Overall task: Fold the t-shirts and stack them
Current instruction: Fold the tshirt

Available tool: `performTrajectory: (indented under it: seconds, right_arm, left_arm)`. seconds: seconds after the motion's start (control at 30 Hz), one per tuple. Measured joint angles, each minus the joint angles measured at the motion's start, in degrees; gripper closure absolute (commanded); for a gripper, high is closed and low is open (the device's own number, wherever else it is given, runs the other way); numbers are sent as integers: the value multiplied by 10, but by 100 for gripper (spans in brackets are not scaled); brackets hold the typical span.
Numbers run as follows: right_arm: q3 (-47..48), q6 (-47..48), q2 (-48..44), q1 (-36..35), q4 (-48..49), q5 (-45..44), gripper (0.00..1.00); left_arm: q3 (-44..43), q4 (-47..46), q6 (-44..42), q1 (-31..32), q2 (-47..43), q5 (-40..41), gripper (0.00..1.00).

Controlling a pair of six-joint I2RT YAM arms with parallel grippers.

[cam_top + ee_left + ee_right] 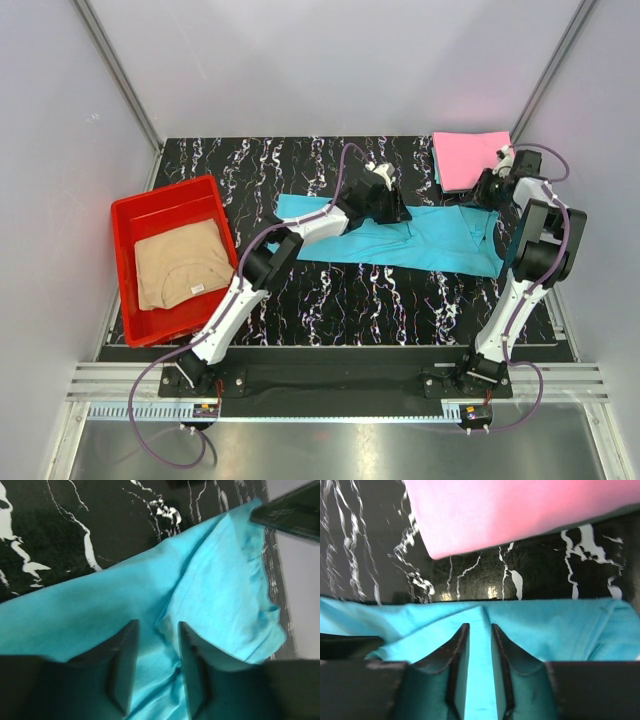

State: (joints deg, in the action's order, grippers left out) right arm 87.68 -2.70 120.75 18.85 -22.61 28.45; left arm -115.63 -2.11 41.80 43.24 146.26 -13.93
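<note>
Tan-beige t-shirt (pixel 180 262) is lying loosely folded in the red tray (pixel 122 260), near left. Turquoise-blue t-shirt (pixel 440 240) is lying stretched across the mid-table (pixel 380 300). Left gripper (pixel 157 625) is standing over its middle, jaws parted. Right gripper (pixel 477 626) is working at its right end, jaws narrowly parted (a cloth ridge between them), apparently not clamping. Pink t-shirt (pixel 465 158) is sitting folded at the far right corner.

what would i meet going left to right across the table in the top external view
red tray with the tan t-shirt in it → turquoise t-shirt spread across the middle → pink t-shirt, folded at the far right
</note>
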Motion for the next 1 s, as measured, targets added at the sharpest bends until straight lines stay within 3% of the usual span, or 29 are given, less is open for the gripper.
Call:
performTrajectory:
  seconds: [0.13, 0.23, 0.33, 0.57, 1.0]
  right_arm:
    - [30, -70, -18, 0, -59, -33, 67]
    - [42, -128, -50, 0, -130, -67, 80]
    - [37, -193, -90, 0, -200, -102, 87]
    - [-88, -279, -191, 5, -276, -153, 88]
    - [-202, -315, -162, 54, -287, -272, 91]
  left_arm:
    - [22, 24, 0, 0, -25, 3, 39]
    - [56, 43, -6, -1, -65, 4, 39]
    - [102, 62, -12, -5, -144, 5, 39]
    - [249, 96, -20, -19, -337, 10, 38]
    - [394, 234, -50, -36, -358, 113, 38]
